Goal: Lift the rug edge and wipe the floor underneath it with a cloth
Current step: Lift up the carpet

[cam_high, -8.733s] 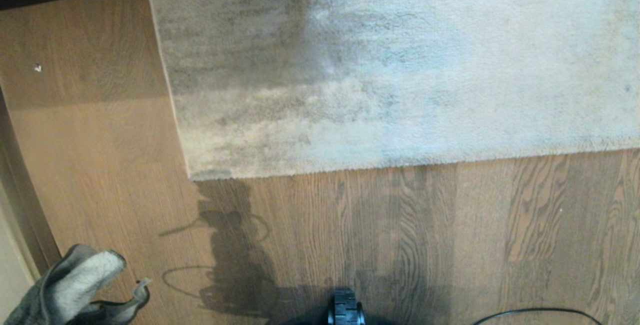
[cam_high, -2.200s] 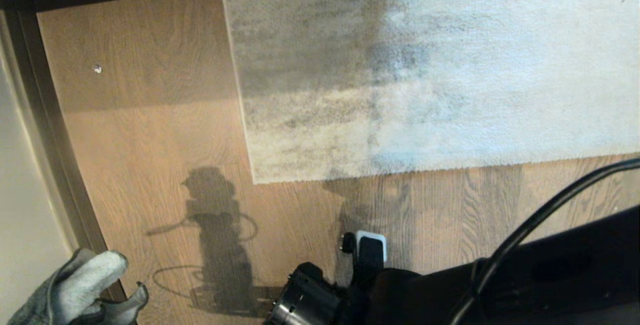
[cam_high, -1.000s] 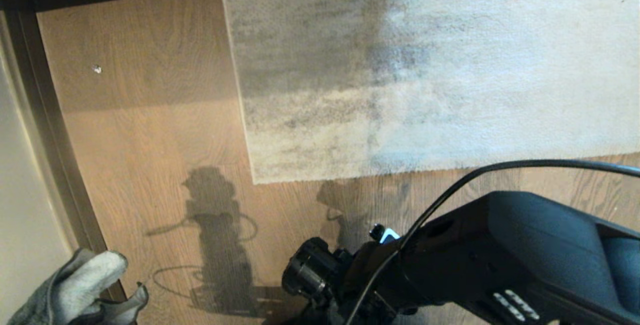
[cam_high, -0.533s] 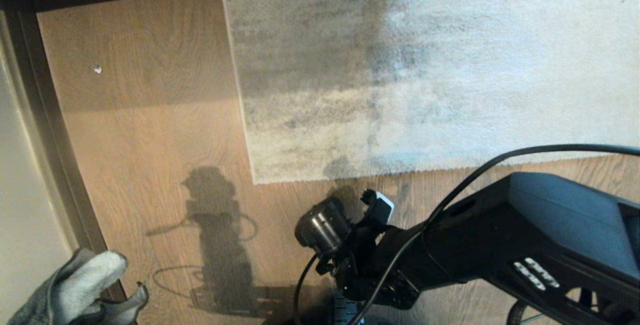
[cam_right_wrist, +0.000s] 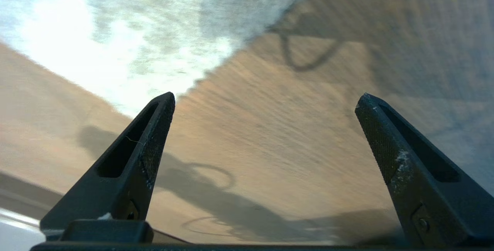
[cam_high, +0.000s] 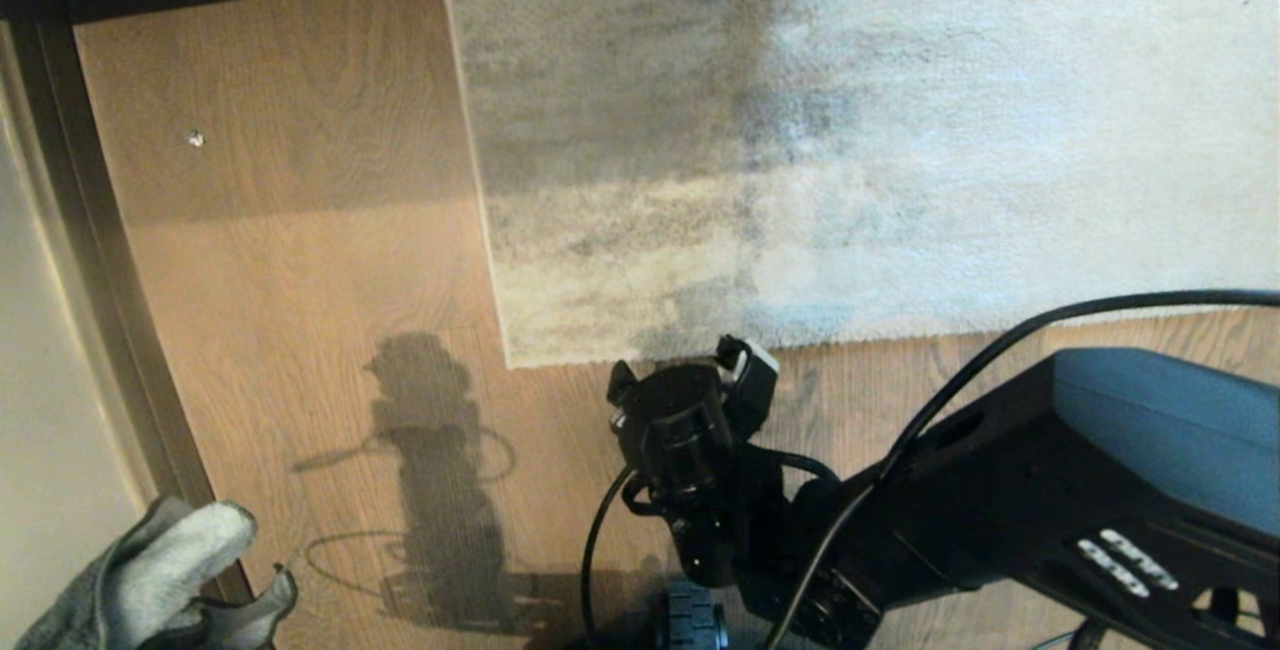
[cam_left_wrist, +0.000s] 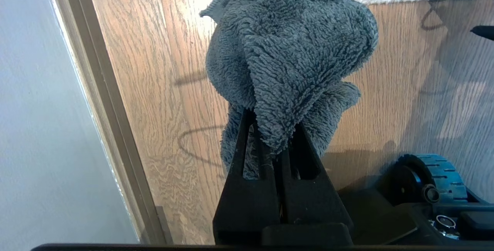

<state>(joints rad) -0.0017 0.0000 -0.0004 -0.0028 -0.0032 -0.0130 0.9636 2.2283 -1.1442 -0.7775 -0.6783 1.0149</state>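
A home room: wood-plank floor [cam_high: 300,260], pale grey rug [cam_high: 850,130], dark skirting [cam_high: 90,260] along a plain wall [cam_high: 40,450].

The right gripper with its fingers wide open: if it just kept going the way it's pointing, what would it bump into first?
Probably the bare floor between its open fingers, just short of the rug edge. The right gripper holds nothing; depth is hard to judge.

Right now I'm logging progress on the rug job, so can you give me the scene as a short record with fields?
rug: pale grey mottled short-pile rug edge lies flat, not lifted
floor: brown wood-grain plank floor, bare beside the rug
cloth: small fuzzy grey cloth, off the floor
left gripper: left gripper shut on the cloth, low at the robot's left
right gripper: right gripper open, empty, above the floor by the rug corner
wiping: not yet begun
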